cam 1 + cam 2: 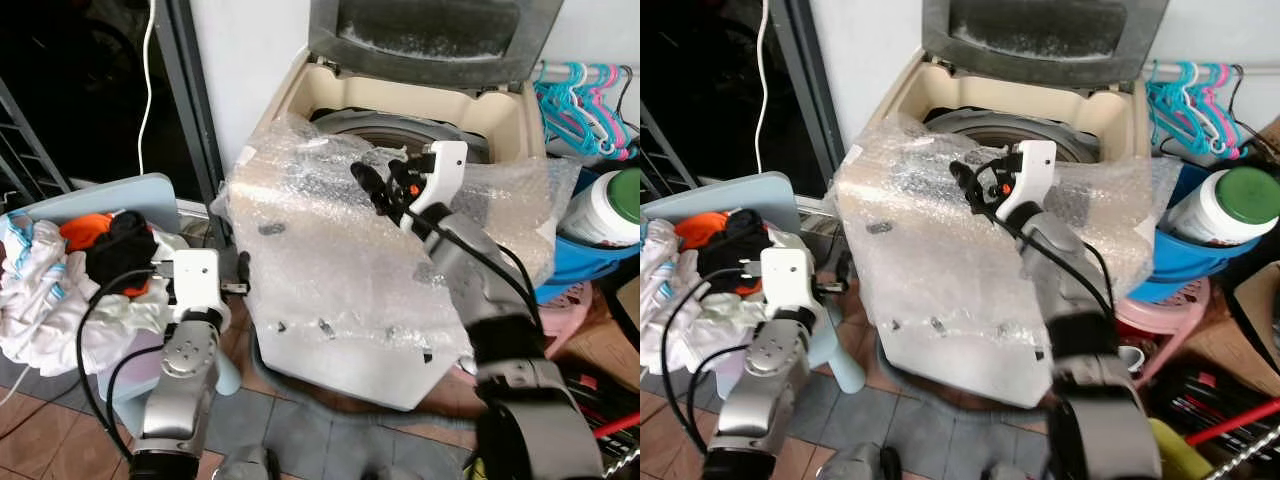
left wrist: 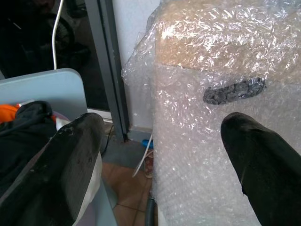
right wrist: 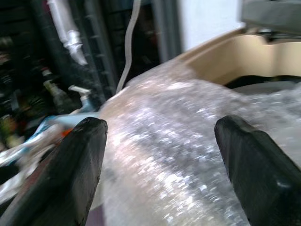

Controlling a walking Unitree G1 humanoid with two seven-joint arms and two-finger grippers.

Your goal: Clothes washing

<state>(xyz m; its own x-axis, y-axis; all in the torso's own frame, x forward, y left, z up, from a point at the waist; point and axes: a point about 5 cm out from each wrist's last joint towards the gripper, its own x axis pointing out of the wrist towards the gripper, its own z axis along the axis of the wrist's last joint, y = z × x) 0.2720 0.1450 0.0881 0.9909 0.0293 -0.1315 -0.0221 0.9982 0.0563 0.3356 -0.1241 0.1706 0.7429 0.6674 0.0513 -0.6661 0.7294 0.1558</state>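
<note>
A cream top-loading washing machine [image 1: 340,300] wrapped in bubble wrap stands ahead with its lid [image 1: 430,30] up and its drum [image 1: 400,130] showing. A heap of clothes [image 1: 60,290] lies on a light blue chair [image 1: 120,195] at the left: white pieces, an orange one [image 1: 85,228] and a black one [image 1: 120,250]. My right gripper [image 1: 385,185] is raised over the machine's wrapped front edge, open and empty [image 3: 160,155]. My left arm's white wrist [image 1: 195,285] sits low between chair and machine. The left gripper [image 2: 160,165] is open, with nothing between its fingers.
Turquoise and pink hangers [image 1: 585,100] hang at the far right. Below them a white jar with a green lid [image 1: 610,205] rests in a blue basin [image 1: 590,265] on a pink stool [image 1: 565,310]. A dark doorway [image 1: 90,90] with a white cable [image 1: 148,80] lies left.
</note>
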